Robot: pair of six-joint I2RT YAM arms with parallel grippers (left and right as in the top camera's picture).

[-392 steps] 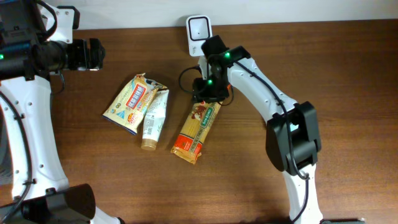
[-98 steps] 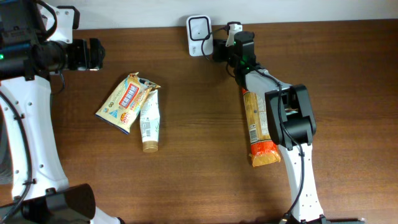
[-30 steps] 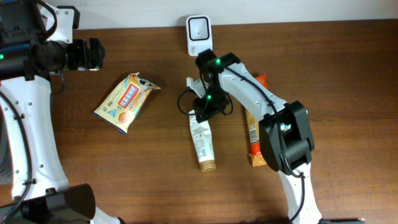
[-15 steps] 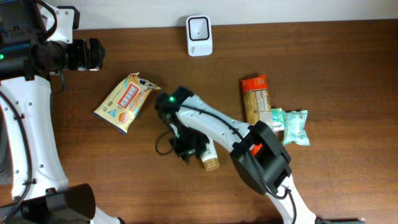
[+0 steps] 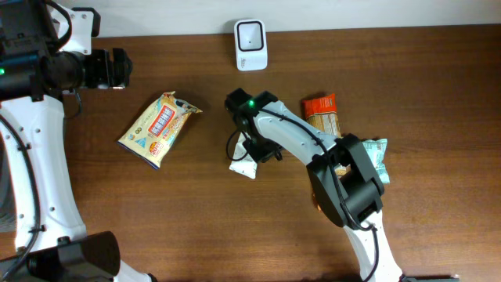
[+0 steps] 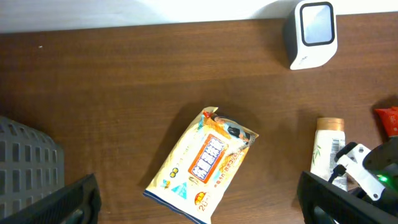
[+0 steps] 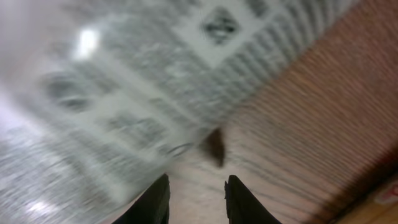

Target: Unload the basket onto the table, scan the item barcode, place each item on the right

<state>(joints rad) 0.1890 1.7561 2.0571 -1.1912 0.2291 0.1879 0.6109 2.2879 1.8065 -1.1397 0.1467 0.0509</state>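
The white scanner (image 5: 250,35) stands at the table's back edge, also in the left wrist view (image 6: 314,31). A white tube (image 5: 243,166) lies tilted just under my right gripper (image 5: 254,150); its gold cap (image 6: 329,124) points toward the scanner. In the blurred right wrist view the tube's printed side (image 7: 124,93) fills the upper left, and bare table shows between my narrowly set right fingers (image 7: 196,202). My left gripper (image 6: 199,186) is wide open, high above the yellow wipes packet (image 6: 202,165), holding nothing.
The yellow wipes packet (image 5: 160,129) lies left of centre. A pasta packet (image 5: 321,113) and a green packet (image 5: 374,157) lie to the right, partly under my right arm. A grey crate (image 6: 28,162) shows at the left edge.
My right arm has swung back from the lower left toward the table's middle, and its jaws have narrowed. The tube has shifted upward with it. The left arm has not moved.
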